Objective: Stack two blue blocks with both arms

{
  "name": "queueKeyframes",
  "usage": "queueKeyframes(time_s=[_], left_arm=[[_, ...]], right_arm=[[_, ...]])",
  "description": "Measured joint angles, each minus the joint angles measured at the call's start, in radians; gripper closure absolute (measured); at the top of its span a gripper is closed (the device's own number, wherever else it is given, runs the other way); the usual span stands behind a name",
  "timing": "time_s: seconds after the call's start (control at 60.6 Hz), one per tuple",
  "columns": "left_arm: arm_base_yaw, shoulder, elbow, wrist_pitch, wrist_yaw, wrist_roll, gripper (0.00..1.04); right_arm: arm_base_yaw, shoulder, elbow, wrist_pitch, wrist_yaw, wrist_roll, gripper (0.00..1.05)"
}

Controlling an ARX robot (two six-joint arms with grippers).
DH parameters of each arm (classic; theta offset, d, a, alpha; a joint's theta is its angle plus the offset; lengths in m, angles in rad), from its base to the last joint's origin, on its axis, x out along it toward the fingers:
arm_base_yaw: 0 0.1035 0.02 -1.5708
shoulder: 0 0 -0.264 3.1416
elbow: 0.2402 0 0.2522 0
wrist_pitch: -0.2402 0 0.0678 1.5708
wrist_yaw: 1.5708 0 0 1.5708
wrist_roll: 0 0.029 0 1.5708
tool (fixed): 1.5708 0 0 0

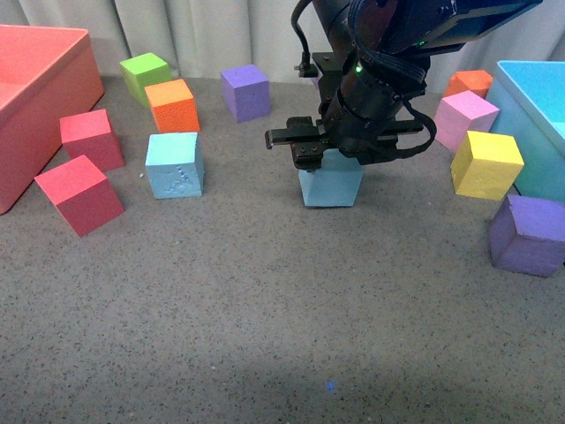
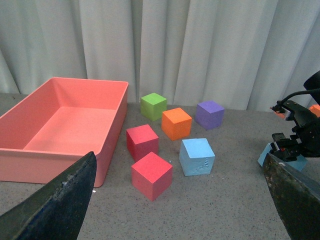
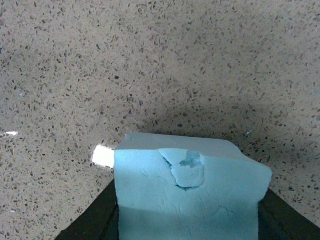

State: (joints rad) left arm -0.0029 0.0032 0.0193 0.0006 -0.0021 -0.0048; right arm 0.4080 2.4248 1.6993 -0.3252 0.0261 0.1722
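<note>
We see the right end effector [image 1: 328, 161] poised over the plain blue block [image 1: 331, 187]. It is clamped on the foam cube, with a dark finger [image 3: 92, 222] against each of two opposite sides. The cube appears to rest on the grey speckled bench [image 1: 265, 336], near its middle. In the right wrist view, a dent marks the face of the block turned to the camera.

The left end effector [image 2: 179, 160] hangs spread wide, with nothing between its fingers [image 2: 60, 200], and is well apart from every cube.

The embossed blue block [image 1: 174, 165] stands to the left of the held one and apart from it, with the marks on its front face. An orange cube [image 1: 173, 104] is just behind it and two red cubes [image 1: 79, 193] are further left.

A salmon bin [image 1: 53, 88] lies at the bench's left edge and a turquoise bin [image 1: 538, 97] at its right. Pink [image 1: 465, 119], yellow [image 1: 486, 162] and purple [image 1: 527, 235] cubes lie by the turquoise bin. A pale pleated curtain [image 2: 200, 50] closes off the room behind.
</note>
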Motion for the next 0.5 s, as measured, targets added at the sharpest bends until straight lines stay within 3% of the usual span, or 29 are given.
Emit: queueKeyframes(time_s=[0.132,0.281,0.396,0.495], left_arm=[[0.0,0.0,0.0,0.0,0.0,0.0,0.07],[0.0,0.0,0.0,0.0,0.0,0.0,0.07],[0.0,0.0,0.0,0.0,0.0,0.0,0.07],[0.0,0.0,0.0,0.0,0.0,0.0,0.07]], right_arm=[[0.004,0.004,0.001,-0.005,-0.001,-0.014,0.56],[0.006,0.006,0.001,-0.008,-0.001,-0.015,0.33],[0.01,0.006,0.001,-0.009,0.001,-0.003,0.09],[0.011,0.002,-0.002,-0.008,-0.002,0.006,0.1]])
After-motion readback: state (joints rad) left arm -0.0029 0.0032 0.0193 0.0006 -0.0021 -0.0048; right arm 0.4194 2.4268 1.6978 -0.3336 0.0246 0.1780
